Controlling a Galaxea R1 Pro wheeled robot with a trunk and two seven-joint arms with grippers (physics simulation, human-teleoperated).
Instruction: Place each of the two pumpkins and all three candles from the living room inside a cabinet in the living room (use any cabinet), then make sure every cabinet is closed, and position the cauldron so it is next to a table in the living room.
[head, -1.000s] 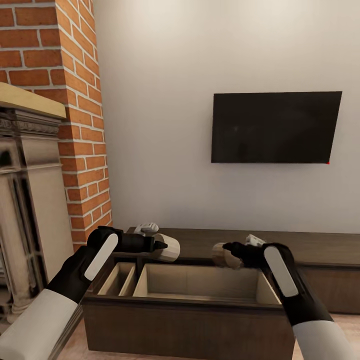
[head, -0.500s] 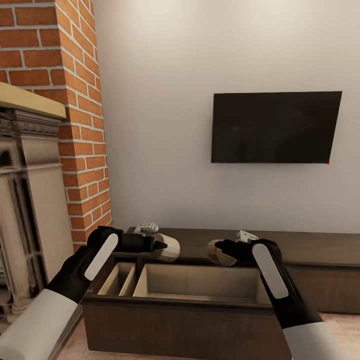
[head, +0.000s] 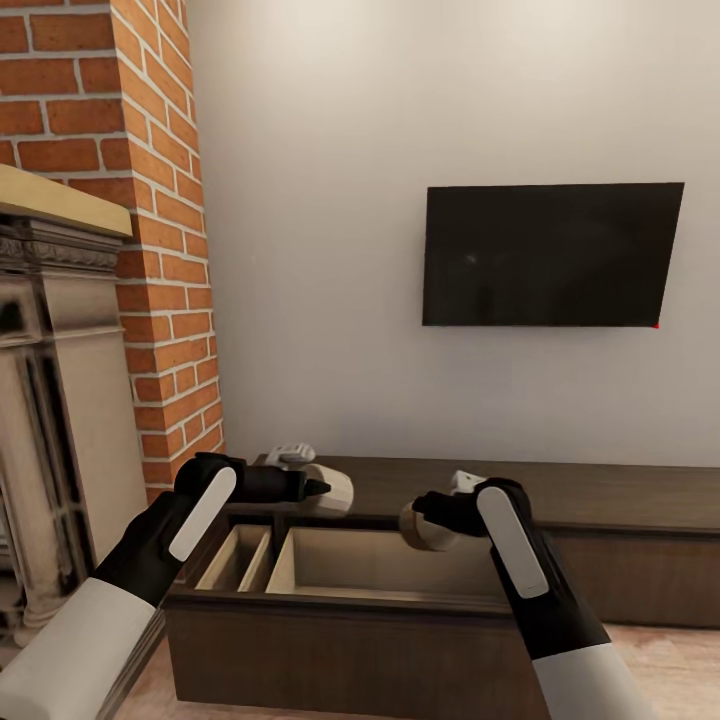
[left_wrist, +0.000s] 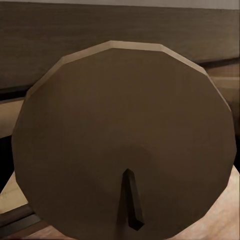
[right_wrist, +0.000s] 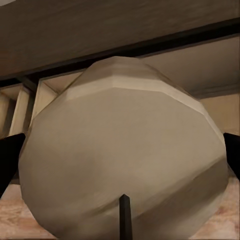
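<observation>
Both arms hold a tan candle over the open drawers of the low dark-brown cabinet (head: 620, 500). My left gripper (head: 322, 489) is shut on one candle (head: 335, 490) (left_wrist: 125, 140), held above the back edge of the left drawers; its flat end with the short wick faces the left wrist camera. My right gripper (head: 418, 507) is shut on the other candle (head: 425, 528) (right_wrist: 125, 155), which hangs over the large open drawer (head: 400, 565). The black fingertips (right_wrist: 9, 155) show at both sides of this candle in the right wrist view.
A brick chimney (head: 150, 250) and a pale stone fireplace (head: 60, 400) stand at the left. A black TV (head: 550, 255) hangs on the white wall above the cabinet. A narrow open drawer (head: 235, 558) lies left of the large one.
My right arm has moved left and down with its candle, from over the cabinet top to over the large open drawer. The left candle has tilted slightly; that arm barely moved.
</observation>
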